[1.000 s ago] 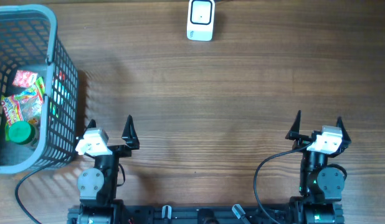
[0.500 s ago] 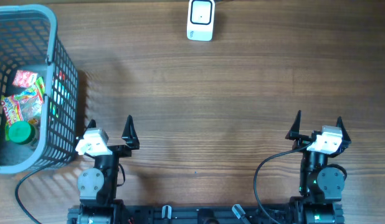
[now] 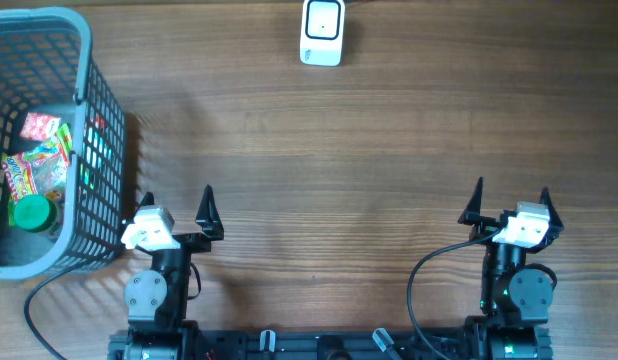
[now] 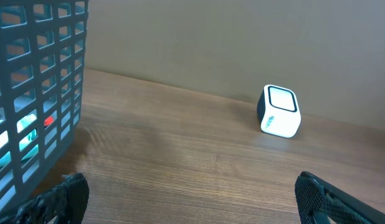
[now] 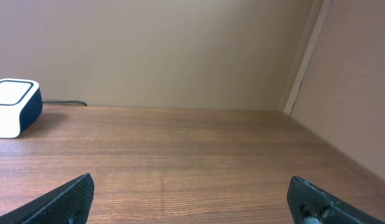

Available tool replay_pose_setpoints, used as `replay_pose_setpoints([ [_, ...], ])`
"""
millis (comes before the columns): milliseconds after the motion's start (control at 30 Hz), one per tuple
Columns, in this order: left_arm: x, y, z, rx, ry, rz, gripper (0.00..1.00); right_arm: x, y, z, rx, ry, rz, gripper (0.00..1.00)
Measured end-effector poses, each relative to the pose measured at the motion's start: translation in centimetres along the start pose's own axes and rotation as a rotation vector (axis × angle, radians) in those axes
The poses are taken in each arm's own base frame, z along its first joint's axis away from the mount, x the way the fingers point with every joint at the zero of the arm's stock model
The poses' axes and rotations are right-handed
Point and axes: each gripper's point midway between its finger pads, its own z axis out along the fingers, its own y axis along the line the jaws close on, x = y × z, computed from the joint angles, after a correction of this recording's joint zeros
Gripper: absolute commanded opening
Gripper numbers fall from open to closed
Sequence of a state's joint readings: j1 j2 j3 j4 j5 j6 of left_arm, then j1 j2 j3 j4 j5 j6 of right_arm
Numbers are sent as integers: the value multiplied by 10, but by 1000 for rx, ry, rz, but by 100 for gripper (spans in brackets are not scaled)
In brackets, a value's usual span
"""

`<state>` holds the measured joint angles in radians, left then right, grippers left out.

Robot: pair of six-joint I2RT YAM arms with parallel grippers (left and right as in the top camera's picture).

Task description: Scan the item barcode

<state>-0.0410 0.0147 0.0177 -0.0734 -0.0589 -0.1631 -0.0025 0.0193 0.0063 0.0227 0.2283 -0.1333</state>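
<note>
Plainly, the wooden worktop (image 3: 369, 150) is the biggest thing here and mostly bare. At its far left stands a grey plastic mesh basket (image 3: 104, 150), and the goods to be scanned lie in its bottom. Which of them is meant I cannot tell.

The left hand (image 3: 176, 196) sits just beside the basket's near right corner with its fingers spread wide and nothing between them. The right hand (image 3: 511, 187) is likewise spread and empty. It is well apart from the basket, across the width of the worktop.

So the coming reach looks to be the left arm's. The goods lie to its left and a little ahead, behind the mesh wall, so the hand would have to go up over the rim and down.

The white scanner (image 3: 322, 32) stands at the far edge, roughly between the two arms, with its dark-framed window facing up.

Inside the basket the goods lie close together:
- A crumpled many-coloured packet (image 3: 37, 172) is the largest. Its long axis seems to run across the basket, though the creases make that unsure.
- A round green lid (image 3: 32, 213) lies nearer the robot and tops something I cannot make out.
- A small red-and-pink packet (image 3: 41, 127) lies farthest from the robot.

No barcode shows on any of them.
</note>
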Motion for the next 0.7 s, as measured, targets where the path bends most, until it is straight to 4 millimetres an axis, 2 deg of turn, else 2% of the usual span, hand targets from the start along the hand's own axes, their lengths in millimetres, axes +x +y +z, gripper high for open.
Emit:
replay_pose_setpoints([
  [500, 0, 0, 0, 1, 0, 0, 100, 0, 0, 0, 0, 0, 0, 100],
  [633, 4, -6, -1, 36, 34, 1, 100, 0, 0, 0, 0, 0, 0, 100],
  [700, -5, -13, -7, 58, 57, 1, 100, 0, 0, 0, 0, 0, 0, 100],
])
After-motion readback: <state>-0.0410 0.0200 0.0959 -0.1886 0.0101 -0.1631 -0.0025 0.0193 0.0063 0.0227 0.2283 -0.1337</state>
